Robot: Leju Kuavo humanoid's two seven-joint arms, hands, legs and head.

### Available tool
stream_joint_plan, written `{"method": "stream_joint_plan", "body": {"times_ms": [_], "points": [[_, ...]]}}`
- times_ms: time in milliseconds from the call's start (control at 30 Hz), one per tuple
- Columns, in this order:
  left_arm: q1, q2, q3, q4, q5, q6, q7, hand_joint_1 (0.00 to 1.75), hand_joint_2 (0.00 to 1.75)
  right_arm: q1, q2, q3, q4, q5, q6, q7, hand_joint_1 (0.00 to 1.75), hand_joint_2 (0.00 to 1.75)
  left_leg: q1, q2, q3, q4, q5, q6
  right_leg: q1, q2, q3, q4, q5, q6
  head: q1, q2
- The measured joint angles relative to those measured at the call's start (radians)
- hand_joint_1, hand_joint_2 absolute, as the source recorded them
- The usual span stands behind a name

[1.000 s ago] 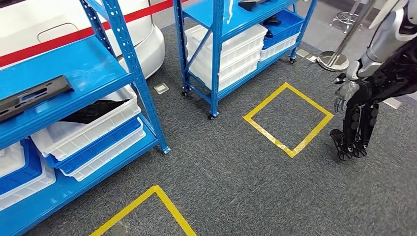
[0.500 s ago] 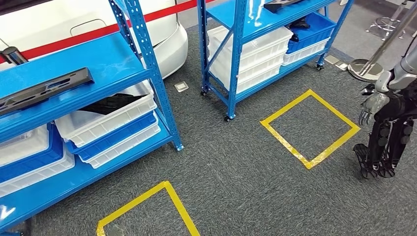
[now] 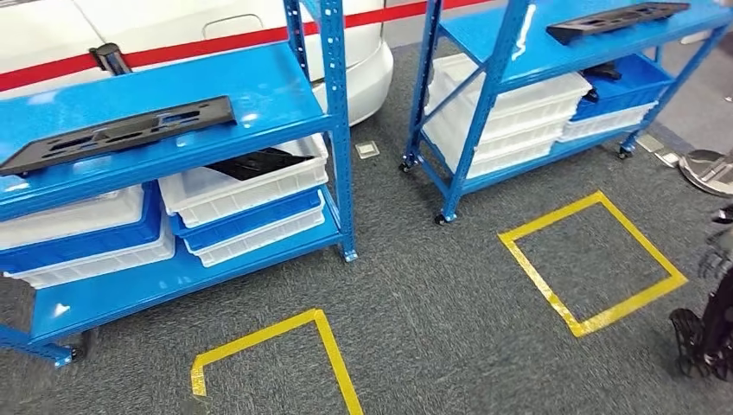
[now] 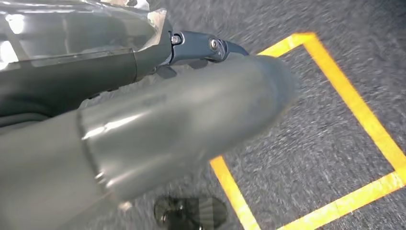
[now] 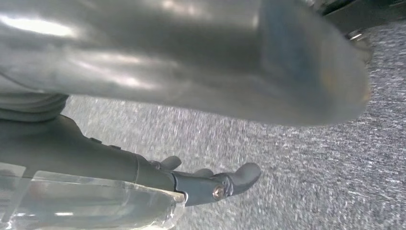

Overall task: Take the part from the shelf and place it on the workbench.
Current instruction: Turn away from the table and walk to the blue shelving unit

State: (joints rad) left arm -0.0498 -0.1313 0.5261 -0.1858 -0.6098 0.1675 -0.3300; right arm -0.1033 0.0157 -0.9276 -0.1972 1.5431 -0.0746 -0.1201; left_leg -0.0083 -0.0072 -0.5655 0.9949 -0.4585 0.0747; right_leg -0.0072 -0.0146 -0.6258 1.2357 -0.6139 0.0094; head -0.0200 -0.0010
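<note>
The view has swung left, bringing the part [image 3: 121,136] on the near shelf [image 3: 259,99] closer to centre, so approach continues; both hands [image 5: 210,184] hang empty, fingers loosely apart.

Blue shelf [image 3: 164,95], black part [image 3: 121,134]

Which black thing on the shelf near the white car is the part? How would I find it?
Find the white car behind the red belt, then the blue shelf right in front of it. On that shelf's top board lies the part, a long flat black strip with holes cut in it. Unlike the black piece in the white bin below, it lies bare on the board.
</note>
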Motion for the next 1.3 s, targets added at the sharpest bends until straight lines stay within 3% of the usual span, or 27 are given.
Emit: {"method": "stream_joint_plan", "body": {"times_ms": [67,100,167,200,267,367,400,467,533,600,633,667,733,800,867,900,933,1000,1067,1133,1167,1233,1300], "points": [[0.002,-0.007,0.013,0.001,0.024,-0.017,0.020,0.00,0.00,-0.001,-0.002,0.004,0.000,0.002,0.000,0.004,0.00,0.00,0.002,-0.030,0.001,0.001,-0.001,-0.001,-0.007,0.008,-0.039,0.062,-0.010,0.013,0.001,0.000],[0.003,-0.010,0.022,0.001,0.035,-0.025,0.034,0.00,0.00,-0.003,-0.004,0.006,0.000,0.002,0.001,0.005,0.00,0.00,0.004,-0.045,0.003,0.003,-0.002,-0.004,-0.010,0.010,-0.033,0.038,0.010,0.025,0.001,0.000],[0.005,-0.014,0.037,0.002,0.044,-0.036,0.059,0.00,0.00,-0.009,-0.005,0.009,0.000,0.000,0.003,0.006,0.00,0.00,0.008,-0.072,0.005,0.010,-0.008,-0.013,-0.019,0.031,0.019,-0.092,0.074,0.049,0.002,0.000],[0.005,-0.014,0.042,0.002,0.044,-0.040,0.071,0.00,0.00,-0.011,-0.005,0.010,0.000,-0.001,0.005,0.006,0.00,0.00,0.009,-0.085,0.003,0.016,-0.012,-0.020,-0.022,0.045,0.045,-0.154,0.098,0.053,0.004,0.000],[0.005,-0.014,0.047,0.003,0.044,-0.042,0.086,0.00,0.00,-0.014,-0.004,0.011,0.000,-0.003,0.006,0.006,0.00,0.00,0.007,-0.102,-0.002,0.025,-0.019,-0.032,-0.022,0.064,0.066,-0.210,0.114,0.045,0.007,0.000],[0.011,-0.013,0.055,0.003,0.044,-0.047,0.097,0.00,0.00,-0.021,-0.002,0.013,0.000,-0.003,0.006,0.008,0.00,0.00,0.011,-0.115,-0.008,0.025,-0.018,-0.043,-0.019,0.046,0.073,-0.212,0.117,0.023,0.005,0.000],[0.014,-0.013,0.059,0.004,0.044,-0.048,0.102,0.00,0.00,-0.024,-0.001,0.015,0.000,-0.002,0.006,0.010,0.00,0.00,0.012,-0.106,-0.012,0.031,-0.023,-0.047,-0.021,0.038,0.075,-0.213,0.118,0.015,0.004,0.000],[0.015,-0.014,0.063,0.005,0.044,-0.051,0.106,0.00,0.00,-0.025,0.000,0.019,-0.001,0.000,0.006,0.014,0.00,0.00,0.013,-0.062,-0.039,0.087,-0.057,-0.057,-0.025,0.021,0.078,-0.215,0.119,0.002,-0.003,0.000],[0.013,-0.015,0.065,0.005,0.041,-0.057,0.106,0.00,0.00,-0.023,-0.001,0.020,-0.001,0.001,0.007,0.020,0.00,0.00,0.015,-0.016,-0.102,0.209,-0.115,-0.067,-0.020,0.000,0.079,-0.215,0.115,-0.008,-0.011,0.000],[0.013,-0.016,0.065,0.006,0.037,-0.062,0.105,0.00,0.00,-0.021,-0.002,0.021,-0.001,0.000,0.009,0.023,0.00,0.00,0.019,-0.001,-0.156,0.302,-0.139,-0.070,-0.016,-0.025,0.081,-0.215,0.111,-0.013,-0.011,0.000],[0.014,-0.016,0.065,0.006,0.036,-0.063,0.105,0.00,0.00,-0.022,-0.002,0.022,-0.001,0.000,0.009,0.023,0.00,0.00,0.020,0.003,-0.157,0.297,-0.123,-0.069,-0.015,-0.036,0.083,-0.215,0.109,-0.014,-0.011,0.000],[0.015,-0.016,0.066,0.006,0.035,-0.063,0.105,0.00,0.00,-0.023,-0.002,0.023,-0.001,0.000,0.009,0.023,0.00,0.00,0.019,0.009,-0.136,0.250,-0.091,-0.065,-0.014,-0.047,0.086,-0.215,0.107,-0.015,-0.011,0.000],[0.013,-0.015,0.066,0.006,0.035,-0.063,0.104,0.00,0.00,-0.024,-0.002,0.026,-0.001,0.000,0.009,0.023,0.00,0.00,0.012,0.047,-0.066,0.115,-0.030,-0.052,-0.010,-0.066,0.094,-0.215,0.101,-0.012,-0.011,0.000],[0.010,-0.014,0.066,0.006,0.034,-0.063,0.104,0.00,0.00,-0.024,-0.001,0.028,-0.001,-0.001,0.009,0.023,0.00,0.00,0.002,0.076,-0.029,0.042,-0.012,-0.041,-0.006,-0.083,0.100,-0.217,0.095,-0.004,-0.010,0.000],[0.009,-0.014,0.066,0.006,0.031,-0.063,0.104,0.00,0.00,-0.026,-0.001,0.028,-0.001,-0.003,0.009,0.019,0.00,0.00,-0.004,0.061,-0.028,0.031,-0.013,-0.033,-0.003,-0.102,0.107,-0.223,0.092,0.006,-0.011,0.000],[0.010,-0.014,0.066,0.006,0.028,-0.063,0.104,0.00,0.44,-0.027,-0.001,0.028,-0.001,-0.005,0.009,0.016,0.00,0.00,-0.001,0.050,-0.024,0.022,-0.008,-0.029,-0.003,-0.102,0.109,-0.223,0.089,0.011,-0.010,0.000],[0.011,-0.015,0.066,0.006,0.026,-0.063,0.105,0.00,0.87,-0.028,-0.002,0.028,-0.001,-0.006,0.008,0.013,0.00,0.00,0.002,0.040,-0.018,0.012,-0.002,-0.024,-0.002,-0.088,0.108,-0.214,0.083,0.015,-0.009,0.000],[0.008,-0.015,0.066,0.006,0.019,-0.062,0.106,0.00,1.75,-0.027,-0.002,0.029,-0.001,-0.009,0.008,0.007,0.00,0.00,0.011,0.017,-0.007,-0.004,0.010,-0.015,-0.003,-0.031,0.072,-0.135,0.044,0.013,-0.006,0.000],[0.003,-0.015,0.067,0.006,0.014,-0.061,0.105,0.00,1.75,-0.021,-0.001,0.029,0.000,-0.011,0.008,0.005,0.00,0.00,0.010,-0.012,-0.007,-0.005,0.011,-0.011,-0.007,0.004,0.004,-0.002,-0.007,0.010,-0.003,0.000],[0.003,-0.016,0.067,0.006,0.011,-0.061,0.104,0.00,1.75,-0.016,-0.002,0.029,-0.001,-0.012,0.008,0.004,0.00,0.00,0.010,-0.044,-0.006,-0.005,0.010,-0.012,-0.010,0.010,-0.034,0.051,-0.011,0.022,-0.002,0.000],[0.003,-0.016,0.067,0.006,0.011,-0.060,0.104,0.00,1.75,-0.016,-0.003,0.029,-0.001,-0.012,0.008,0.004,0.00,0.00,0.011,-0.059,-0.004,-0.003,0.009,-0.014,-0.012,0.013,-0.021,0.012,0.015,0.033,-0.002,0.000],[0.003,-0.017,0.067,0.006,0.011,-0.060,0.104,0.00,1.75,-0.016,-0.004,0.029,-0.001,-0.012,0.008,0.003,0.00,0.00,0.013,-0.087,-0.003,0.004,0.003,-0.023,-0.019,0.042,0.035,-0.128,0.083,0.051,-0.001,0.000],[0.003,-0.017,0.068,0.006,0.011,-0.060,0.103,0.00,1.75,-0.018,-0.003,0.029,0.000,-0.012,0.008,0.002,0.00,0.00,0.011,-0.108,-0.006,0.012,-0.004,-0.036,-0.020,0.068,0.071,-0.215,0.118,0.044,0.000,0.000]]}}
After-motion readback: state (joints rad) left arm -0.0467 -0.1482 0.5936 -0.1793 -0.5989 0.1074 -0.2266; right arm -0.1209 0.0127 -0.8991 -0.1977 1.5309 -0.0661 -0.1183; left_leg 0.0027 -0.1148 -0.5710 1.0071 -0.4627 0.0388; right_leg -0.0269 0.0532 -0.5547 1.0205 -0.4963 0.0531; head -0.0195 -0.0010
